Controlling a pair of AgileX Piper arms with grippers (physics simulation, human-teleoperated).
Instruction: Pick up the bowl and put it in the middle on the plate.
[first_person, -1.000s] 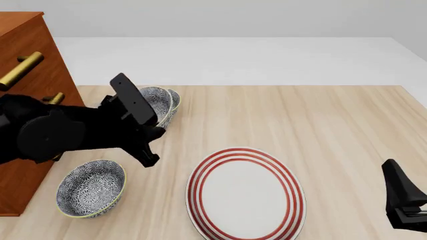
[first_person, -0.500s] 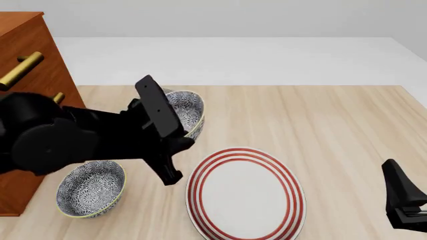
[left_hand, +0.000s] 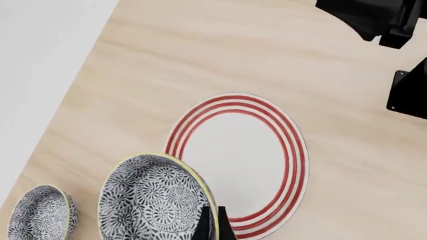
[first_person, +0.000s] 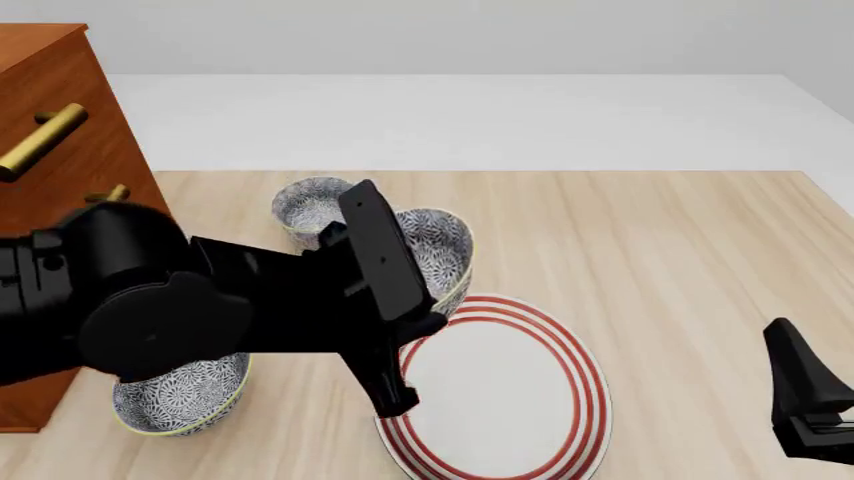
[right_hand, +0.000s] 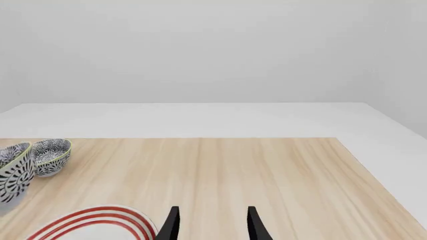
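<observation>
The left pincer (left_hand: 212, 223) is clamped on the rim of the bowl (first_person: 435, 252): in the left wrist view its two dark fingertips (left_hand: 204, 225) pinch the pale yellow-green edge, one inside and one outside the wall. The bowl hangs in the air, tilted, with its patterned inside turned partly toward the camera. From the front it sits above the far-left edge of the plate (first_person: 534, 385), not over the middle; the wrist view likewise shows the bowl (left_hand: 155, 197) overlapping only one side of the plate (left_hand: 243, 152). The black left arm (first_person: 200, 310) stretches in from the left and hides the plate's far-left rim.

The plate lies flat on the wooden surface (first_person: 667, 260), white with three red rings near its edge.

A second patterned bowl (first_person: 307, 208) stands on the surface just behind the held one, toward the far-left corner. A third bowl (first_person: 180, 392) rests at the near left, partly covered by the arm, beside a wooden cabinet (first_person: 54, 120) with brass handles.

The right pincer (right_hand: 211, 225) hovers low at the near-right side of the surface, well apart from the plate's centre. Its two fingers stand spread with nothing between them. In its own view the plate's rim (right_hand: 100, 220) shows close by, and the two far bowls appear at the edge of the wood.
</observation>
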